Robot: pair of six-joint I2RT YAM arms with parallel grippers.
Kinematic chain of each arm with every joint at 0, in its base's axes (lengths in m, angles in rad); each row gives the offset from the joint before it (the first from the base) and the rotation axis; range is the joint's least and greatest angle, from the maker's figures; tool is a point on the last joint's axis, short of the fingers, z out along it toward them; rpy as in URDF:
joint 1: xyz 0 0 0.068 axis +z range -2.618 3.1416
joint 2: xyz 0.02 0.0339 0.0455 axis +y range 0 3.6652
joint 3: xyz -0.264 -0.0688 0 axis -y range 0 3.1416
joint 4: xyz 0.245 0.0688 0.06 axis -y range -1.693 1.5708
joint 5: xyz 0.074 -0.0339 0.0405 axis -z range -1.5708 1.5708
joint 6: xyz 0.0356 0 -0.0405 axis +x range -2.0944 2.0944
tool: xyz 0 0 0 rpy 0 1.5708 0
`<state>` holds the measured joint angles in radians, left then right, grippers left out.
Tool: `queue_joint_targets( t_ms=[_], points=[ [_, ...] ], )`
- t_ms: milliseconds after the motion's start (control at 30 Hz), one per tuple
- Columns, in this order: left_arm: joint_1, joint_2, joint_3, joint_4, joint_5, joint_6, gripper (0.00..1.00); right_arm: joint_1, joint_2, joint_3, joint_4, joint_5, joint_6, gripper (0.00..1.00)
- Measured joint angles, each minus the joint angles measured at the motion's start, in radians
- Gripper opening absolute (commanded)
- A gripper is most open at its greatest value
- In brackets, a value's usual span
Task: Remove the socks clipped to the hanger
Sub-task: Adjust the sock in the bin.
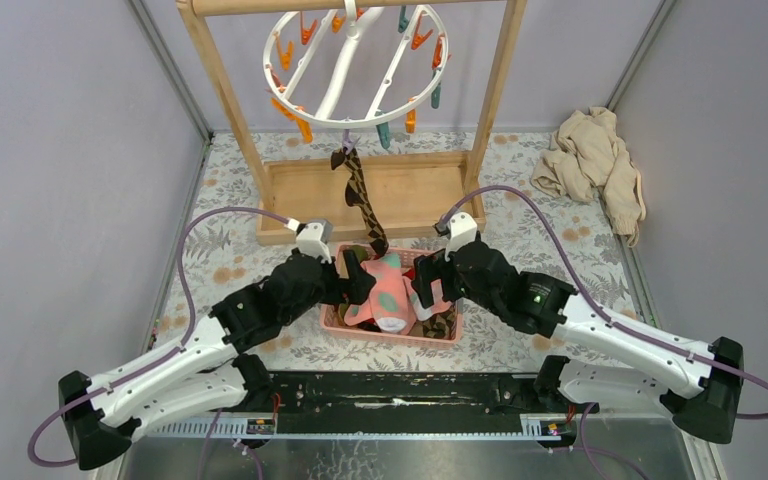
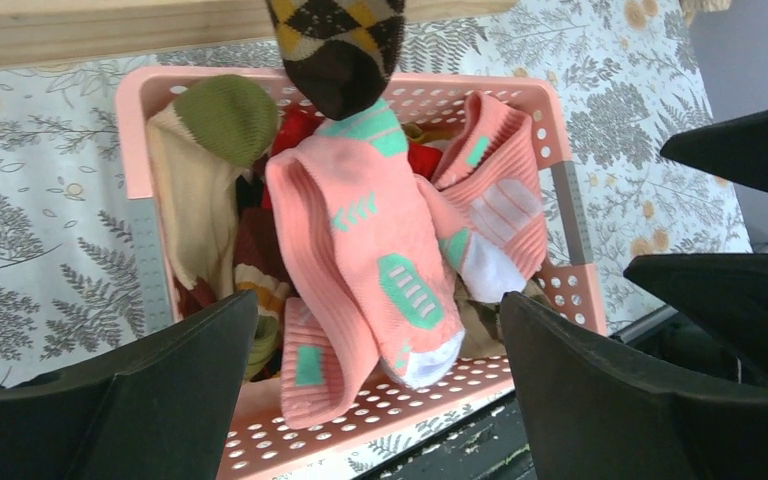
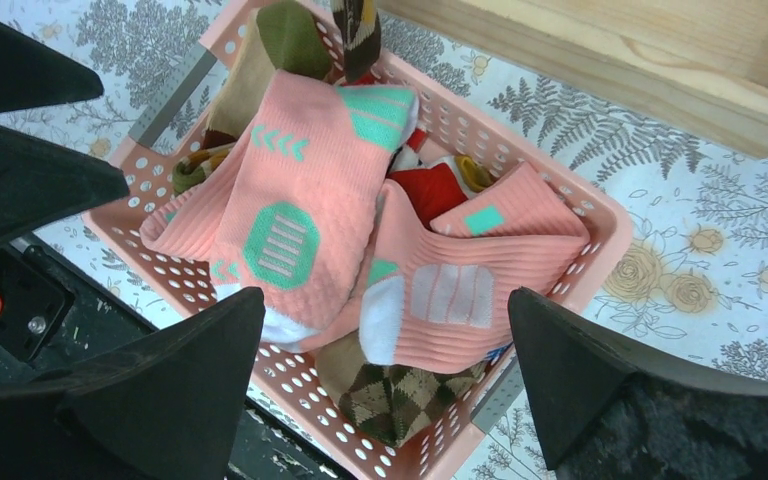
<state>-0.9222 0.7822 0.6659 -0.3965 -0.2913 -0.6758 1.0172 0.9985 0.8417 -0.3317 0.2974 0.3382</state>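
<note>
The white ring hanger hangs from the wooden rack with orange and teal clips. One brown argyle sock is still clipped at its front, and its toe dangles over the pink basket. Several socks lie in the basket, with two pink socks on top. My left gripper is open and empty above the basket's left side. My right gripper is open and empty above its right side. In the left wrist view my left gripper hovers over a pink sock below the argyle toe. In the right wrist view my right gripper hovers over the pink socks.
The wooden rack frame and its base tray stand just behind the basket. A large beige cloth heap lies at the back right. Grey walls close both sides. A black rail runs along the near edge.
</note>
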Motion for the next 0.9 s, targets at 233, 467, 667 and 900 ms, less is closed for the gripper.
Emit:
queue_joint_targets(
  t_ms=[233,467,667,900],
  points=[
    [0.003,0.126,0.087,-0.012,0.055,0.0,0.98,-0.001,0.011,0.092,-0.121,0.05,0.022,1.0],
    [0.058,0.323,0.212,-0.039,0.167,0.026,0.98,-0.002,0.06,0.225,-0.222,0.058,0.08,1.0],
    [0.114,0.455,0.253,-0.036,0.262,0.047,0.99,-0.003,0.08,0.243,-0.282,0.05,0.105,1.0],
    [0.13,0.546,0.281,-0.03,0.334,0.103,0.98,-0.006,0.054,0.203,-0.299,0.052,0.109,1.0]
  ],
)
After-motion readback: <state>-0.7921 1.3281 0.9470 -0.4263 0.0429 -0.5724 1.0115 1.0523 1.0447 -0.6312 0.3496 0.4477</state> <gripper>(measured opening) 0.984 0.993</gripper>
